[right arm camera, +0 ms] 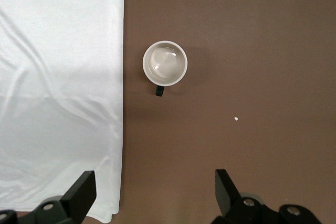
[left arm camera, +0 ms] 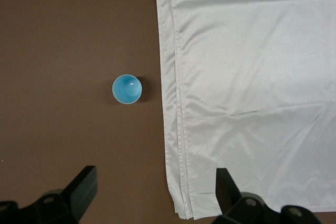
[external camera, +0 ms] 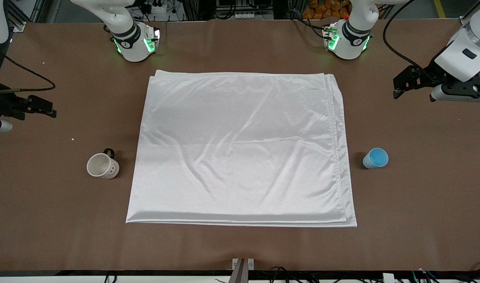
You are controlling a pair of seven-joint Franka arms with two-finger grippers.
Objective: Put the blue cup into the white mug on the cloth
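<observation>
The white cloth (external camera: 241, 149) lies flat in the middle of the brown table. The blue cup (external camera: 376, 158) stands upright on the bare table beside the cloth's edge, toward the left arm's end. The white mug (external camera: 102, 166) stands upright beside the other edge, toward the right arm's end, its black handle pointing away from the front camera. My left gripper (external camera: 399, 88) is open and empty over bare table; the left wrist view shows it (left arm camera: 156, 192) with the cup (left arm camera: 127, 88) and the cloth (left arm camera: 252, 93). My right gripper (external camera: 51, 109) is open and empty; the right wrist view shows it (right arm camera: 155, 195) with the mug (right arm camera: 165, 63) and the cloth (right arm camera: 58, 93).
The two arm bases (external camera: 135, 43) (external camera: 348, 39) stand on the table farther from the front camera than the cloth. A black cable (external camera: 27, 72) lies near the right gripper. A small white crumb (external camera: 72, 139) lies near the mug.
</observation>
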